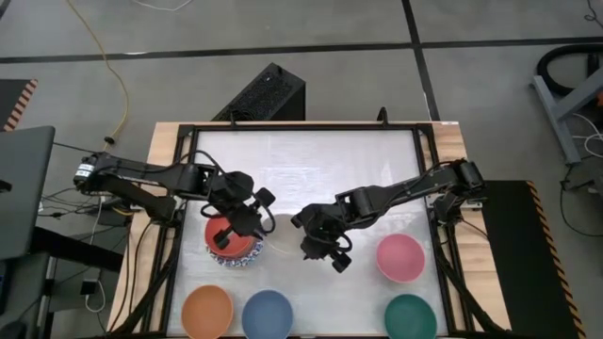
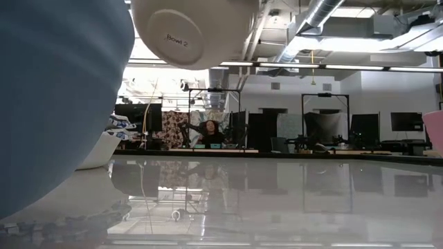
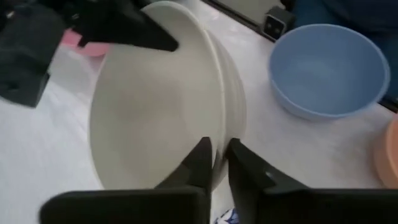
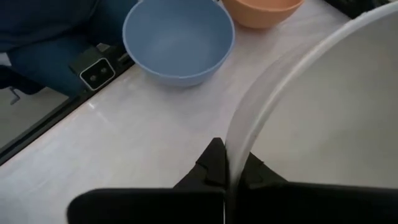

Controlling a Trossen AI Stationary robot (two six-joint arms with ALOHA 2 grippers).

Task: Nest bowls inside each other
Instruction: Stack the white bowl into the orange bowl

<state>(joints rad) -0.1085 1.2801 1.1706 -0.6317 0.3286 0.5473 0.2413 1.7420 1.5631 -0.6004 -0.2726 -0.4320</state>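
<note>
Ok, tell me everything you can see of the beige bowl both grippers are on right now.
The beige bowl is plain, smooth and matte cream, ceramic or plastic by the look. It is lifted off the table and tilted on edge between the arms. The left gripper is shut on its rim, and the right gripper is shut on the rim too. From the low view its underside reads "Bowl 2". It hangs beside the red bowl.

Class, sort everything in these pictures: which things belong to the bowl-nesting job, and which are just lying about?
Job in hand: beige bowl, pinched at its rim by the left hand and the right hand; red bowl inside a blue-patterned bowl; pink bowl; dark green bowl; blue bowl; orange bowl.
Lying about: black box; yellow cable.
</note>
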